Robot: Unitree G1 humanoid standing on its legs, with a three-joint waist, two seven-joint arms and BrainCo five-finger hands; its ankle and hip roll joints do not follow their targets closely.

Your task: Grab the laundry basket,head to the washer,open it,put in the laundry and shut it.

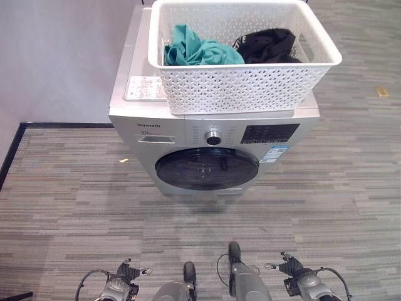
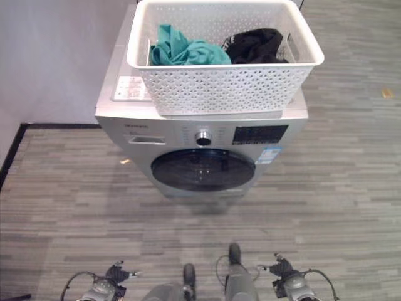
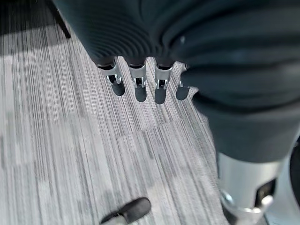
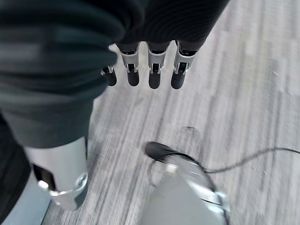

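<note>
Each hand (image 3: 140, 42) wears a dark ribbed cover. Silver fingers (image 4: 154, 70) end in dark rounded tips. The forearms are silver-grey.

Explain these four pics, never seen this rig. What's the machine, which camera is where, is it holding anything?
It is a two-legged humanoid robot with two arms and fingered hands. The two wide pictures come from a stereo camera on its head, looking down. Ahead on the striped floor stands a silver washer with its round dark door shut. A white laundry basket sits on top of it, holding a teal garment and a black garment.

The two close pictures come from wrist cameras looking along each hand. The left hand and the right hand hang low at the robot's sides over the floor, fingers relaxed, holding nothing.
</note>
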